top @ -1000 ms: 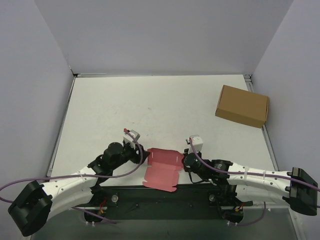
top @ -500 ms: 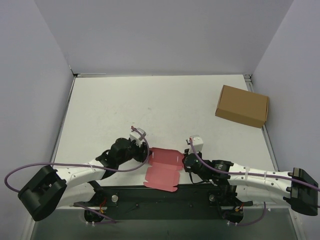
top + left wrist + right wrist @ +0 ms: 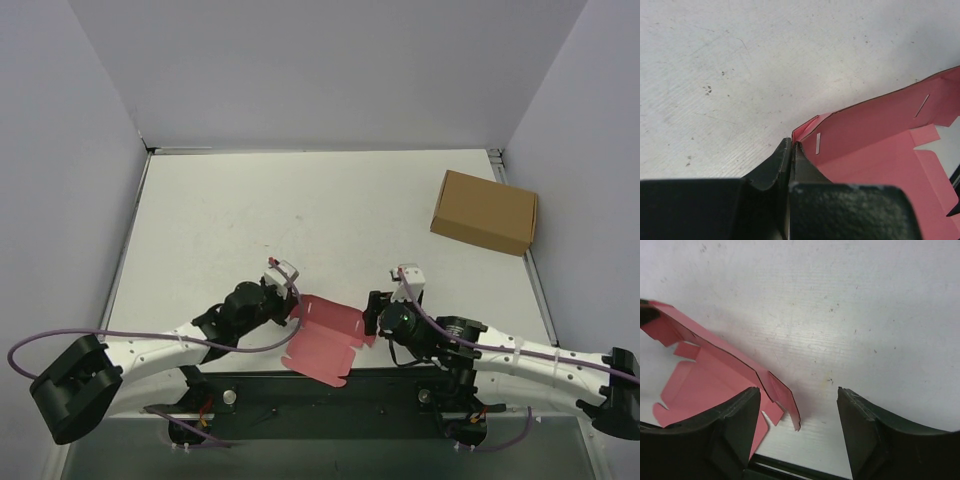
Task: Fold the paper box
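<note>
The paper box [image 3: 325,335], a pink-red die-cut sheet partly folded up, lay at the near edge of the white table [image 3: 300,210], between the two arms and just ahead of their bases. The left gripper [image 3: 293,307] met it from the left with its jaws pressed together, and in the left wrist view the tips pinched the corner of the sheet's raised far-left wall, the rest of the card spreading away to the right of the fingers. The right gripper [image 3: 372,312] stood at the sheet's right end with its jaws wide apart; in the right wrist view a raised flap of the card reached into the gap between them, close to the finger on the left of that view and well apart from the other, gripped by neither. A brown cardboard box [image 3: 485,212] sat far off at the table's right edge.
</note>
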